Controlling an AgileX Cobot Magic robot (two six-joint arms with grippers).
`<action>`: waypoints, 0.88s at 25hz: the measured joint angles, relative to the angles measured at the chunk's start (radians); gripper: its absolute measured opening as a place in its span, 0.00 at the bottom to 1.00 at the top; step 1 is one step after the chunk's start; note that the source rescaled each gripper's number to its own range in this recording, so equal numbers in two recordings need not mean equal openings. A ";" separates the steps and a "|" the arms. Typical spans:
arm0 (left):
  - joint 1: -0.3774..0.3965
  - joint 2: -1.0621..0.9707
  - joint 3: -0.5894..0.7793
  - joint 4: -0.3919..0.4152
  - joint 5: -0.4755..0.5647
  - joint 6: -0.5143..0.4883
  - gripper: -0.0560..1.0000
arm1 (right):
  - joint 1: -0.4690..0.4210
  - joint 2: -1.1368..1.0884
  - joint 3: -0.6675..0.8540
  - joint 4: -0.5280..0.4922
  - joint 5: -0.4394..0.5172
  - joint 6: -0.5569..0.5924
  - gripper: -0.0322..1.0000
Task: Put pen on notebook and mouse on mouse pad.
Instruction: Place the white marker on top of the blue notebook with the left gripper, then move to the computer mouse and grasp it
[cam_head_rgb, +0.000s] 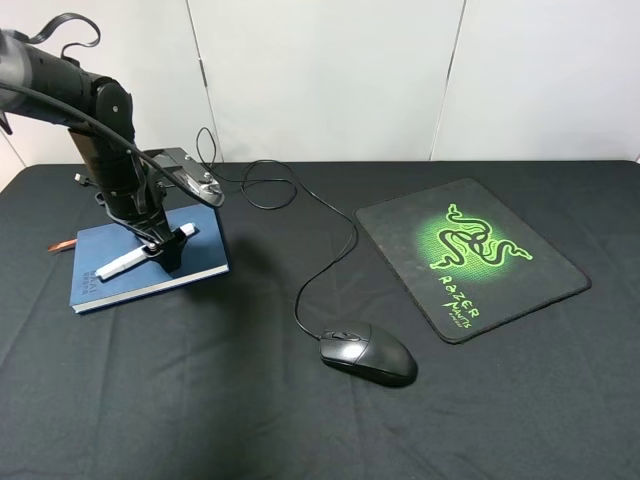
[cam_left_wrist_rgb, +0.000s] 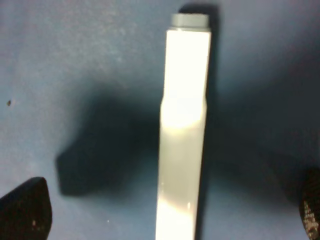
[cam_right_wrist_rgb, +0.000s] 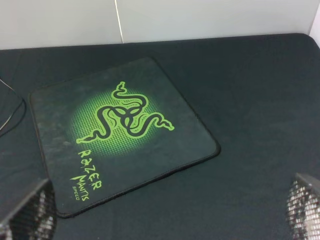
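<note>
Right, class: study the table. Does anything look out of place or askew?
The mouse sits on the black table, beside the mouse pad rather than on it, its cable looping loosely behind. The pen lies diagonally on the notebook. Nothing looks spilled or damaged.

A black matte cloth table covering occupies the middle and lower frame, edge to edge. Flat white wall panels span the top of the frame, divided by thin, slightly slanted vertical seams.
</note>
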 joint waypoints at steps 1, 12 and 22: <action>0.000 -0.002 -0.005 0.000 0.005 -0.013 1.00 | 0.000 0.000 0.000 0.000 0.000 0.000 1.00; 0.000 -0.260 -0.020 0.001 0.144 -0.144 0.98 | 0.000 0.000 0.000 0.000 0.000 0.000 1.00; 0.000 -0.564 -0.022 0.001 0.451 -0.296 0.94 | 0.000 0.000 0.000 0.000 0.000 0.000 1.00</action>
